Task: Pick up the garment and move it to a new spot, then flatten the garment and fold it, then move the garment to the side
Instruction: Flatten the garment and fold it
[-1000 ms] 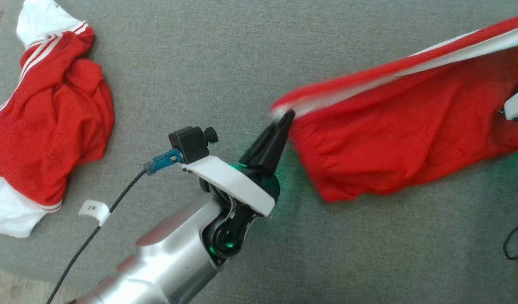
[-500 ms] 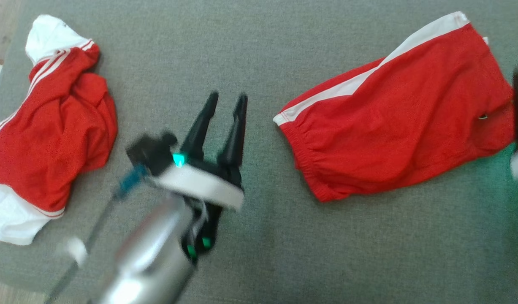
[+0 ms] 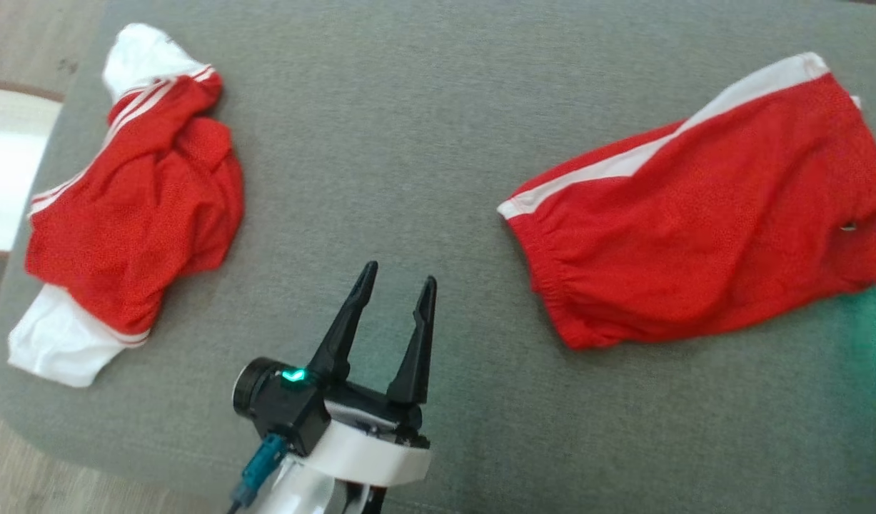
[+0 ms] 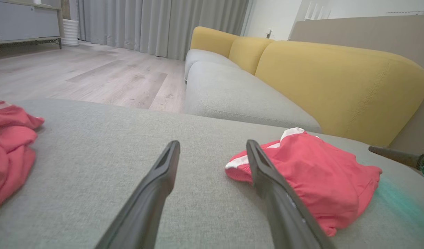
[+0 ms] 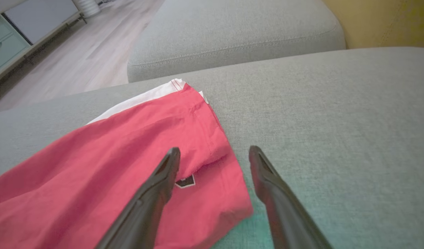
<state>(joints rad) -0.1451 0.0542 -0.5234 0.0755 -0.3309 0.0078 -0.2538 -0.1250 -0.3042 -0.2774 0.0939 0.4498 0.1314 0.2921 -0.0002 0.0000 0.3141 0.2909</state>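
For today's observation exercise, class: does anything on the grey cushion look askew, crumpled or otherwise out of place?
Yes. The red shorts lie slanted across the cushion, one hem corner turned over. Near the left edge, a red-and-white garment sits in a crumpled heap.
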